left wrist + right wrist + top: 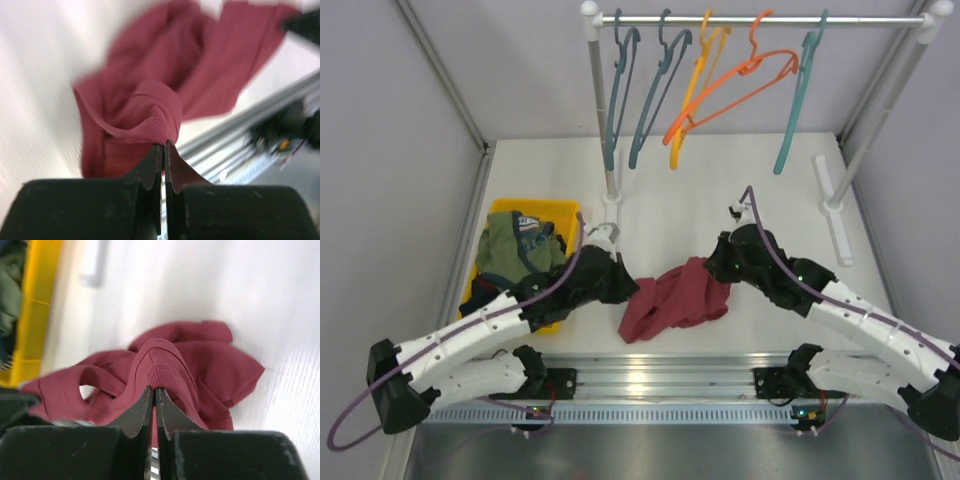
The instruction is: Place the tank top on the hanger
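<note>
I read my left gripper as clamped on a ribbed edge of the tank top. My right gripper is pinched shut on another ribbed fold. The garment lies bunched on the white table between the arms. Several hangers hang along the rail. Grey walls enclose the table.

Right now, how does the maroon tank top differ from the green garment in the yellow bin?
Colour: the tank top is plain maroon; the olive-green garment has blue trim.
Place: the tank top lies on the white table; the olive-green garment sits in the yellow bin.
Hold: the left gripper and right gripper are both shut on the tank top; neither holds the olive-green garment.
Shared: both are crumpled cloth.
</note>
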You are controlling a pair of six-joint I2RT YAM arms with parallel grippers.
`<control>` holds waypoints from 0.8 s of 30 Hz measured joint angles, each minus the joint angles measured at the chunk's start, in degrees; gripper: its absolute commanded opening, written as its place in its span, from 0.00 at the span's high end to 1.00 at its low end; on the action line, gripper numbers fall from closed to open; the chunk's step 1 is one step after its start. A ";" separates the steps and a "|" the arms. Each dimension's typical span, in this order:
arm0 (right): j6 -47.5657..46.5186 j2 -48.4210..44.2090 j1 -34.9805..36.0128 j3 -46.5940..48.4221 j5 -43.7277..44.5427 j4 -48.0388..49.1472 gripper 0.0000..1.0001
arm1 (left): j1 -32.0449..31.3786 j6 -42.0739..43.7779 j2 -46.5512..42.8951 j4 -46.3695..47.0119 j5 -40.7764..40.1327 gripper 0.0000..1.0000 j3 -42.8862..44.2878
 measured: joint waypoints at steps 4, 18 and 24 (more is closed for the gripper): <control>-2.75 -1.44 0.00 8.35 0.39 -3.02 1.00 | 12.59 2.73 -4.66 -0.79 0.26 1.00 6.40; -15.67 12.24 0.00 55.49 0.79 -15.06 1.00 | 21.70 8.72 -3.72 -7.93 -8.13 1.00 39.15; -17.05 12.41 0.00 57.59 0.85 -16.90 1.00 | 21.70 9.40 -5.18 -7.98 -8.35 1.00 40.17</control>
